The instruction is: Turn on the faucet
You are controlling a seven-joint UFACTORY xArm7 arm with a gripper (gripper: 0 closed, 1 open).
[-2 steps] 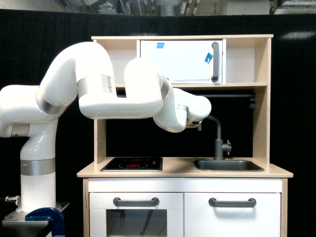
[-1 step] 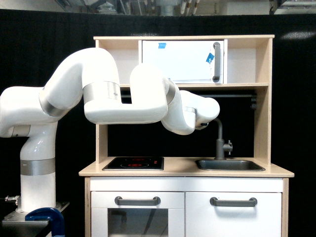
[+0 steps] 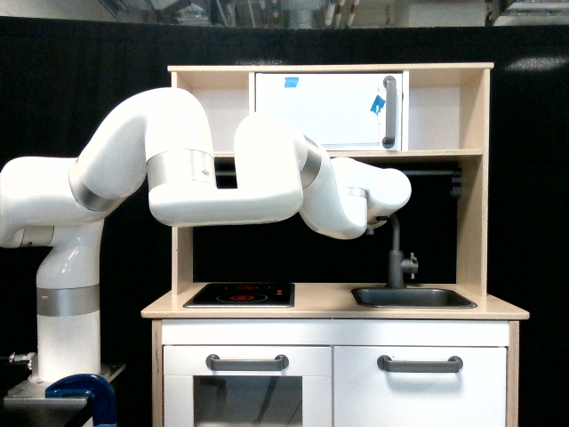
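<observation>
The faucet is a slim dark grey tap standing at the back of the sink on the exterior view's right. Its small side lever knob sticks out to the right, low on the stem. The white arm's wrist hangs in front of the hooked spout and hides most of it. Only a small dark part of the gripper shows under the wrist, just left of the stem and well above the knob. The fingers are hidden, so I cannot say how they stand.
The toy kitchen has a black hob on the counter's left, a white upper cabinet door with a grey bar handle, and two grey drawer handles below. Wooden side posts and the shelf above box in the faucet.
The arm's forearm and wrist have swung to the exterior view's right at about the same height, from left of the spout to in front of it. The faucet has not moved.
</observation>
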